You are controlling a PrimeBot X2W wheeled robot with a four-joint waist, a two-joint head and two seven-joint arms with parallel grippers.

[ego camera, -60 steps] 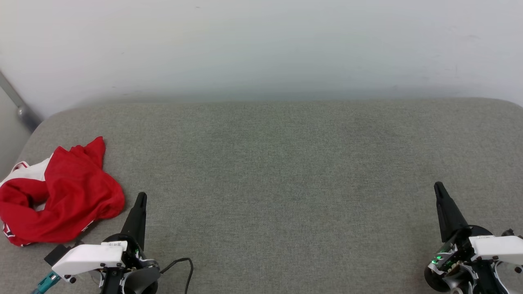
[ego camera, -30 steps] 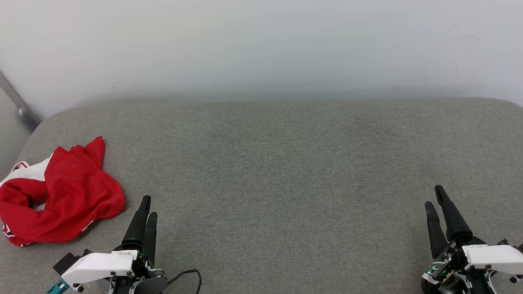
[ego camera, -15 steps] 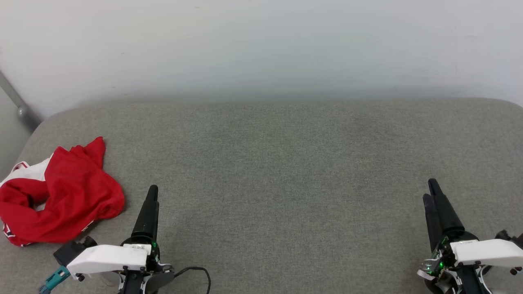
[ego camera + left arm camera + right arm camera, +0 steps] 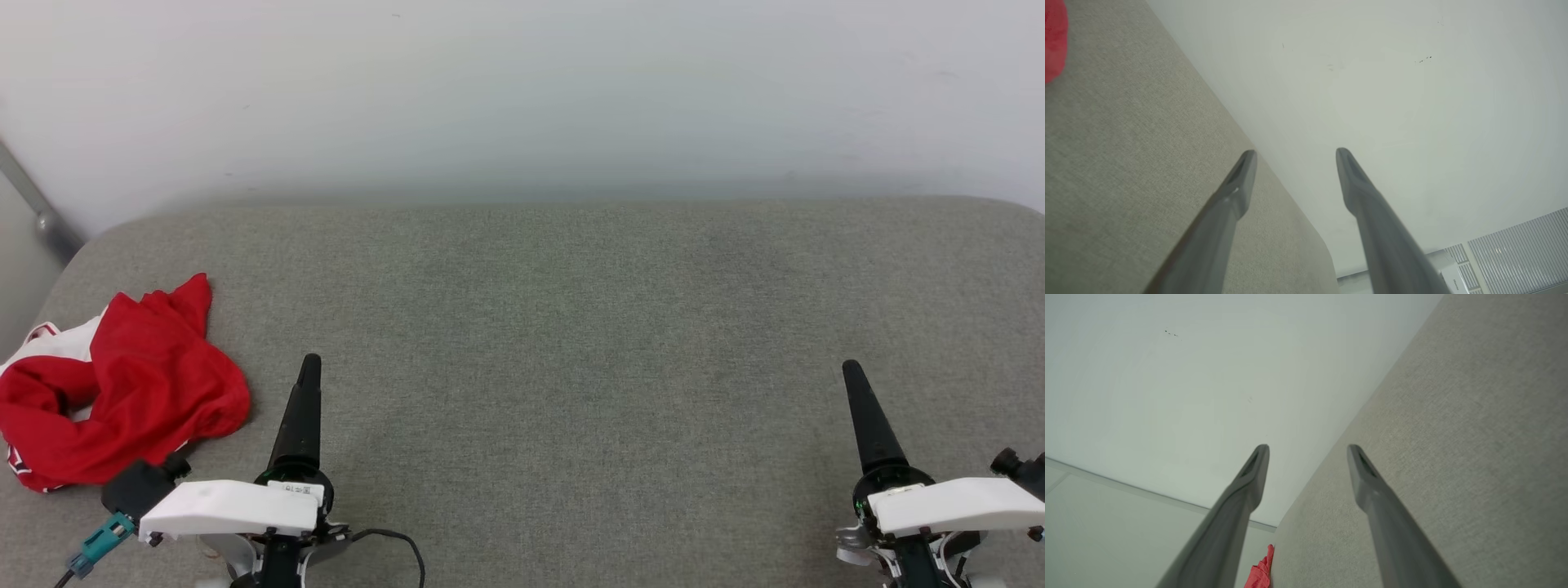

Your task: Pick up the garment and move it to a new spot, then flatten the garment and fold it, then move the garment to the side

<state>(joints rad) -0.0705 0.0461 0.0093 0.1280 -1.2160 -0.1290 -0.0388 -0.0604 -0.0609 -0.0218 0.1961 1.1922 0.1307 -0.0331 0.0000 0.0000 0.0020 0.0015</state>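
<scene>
Right now the garment [image 4: 122, 392] is lying in a crumpled red heap, with a white sleeve showing at its far side. It is sitting at the left end of the grey cushion [image 4: 571, 327] and is not yet picked up. The left gripper [image 4: 309, 363] is hovering just beside it, and the heap is sitting to the left of its fingers and level with them, so this arm is by far the nearer. The right gripper [image 4: 849, 371] is hanging well apart at the opposite end. Both are pointing forward toward the wall [image 4: 522, 98], and the wrist views are showing each pair of fingers spread wide with nothing between them. The bundle is showing no clear long axis, so the reach is probably turning on the left arm swinging leftward and dipping onto the cloth.
</scene>
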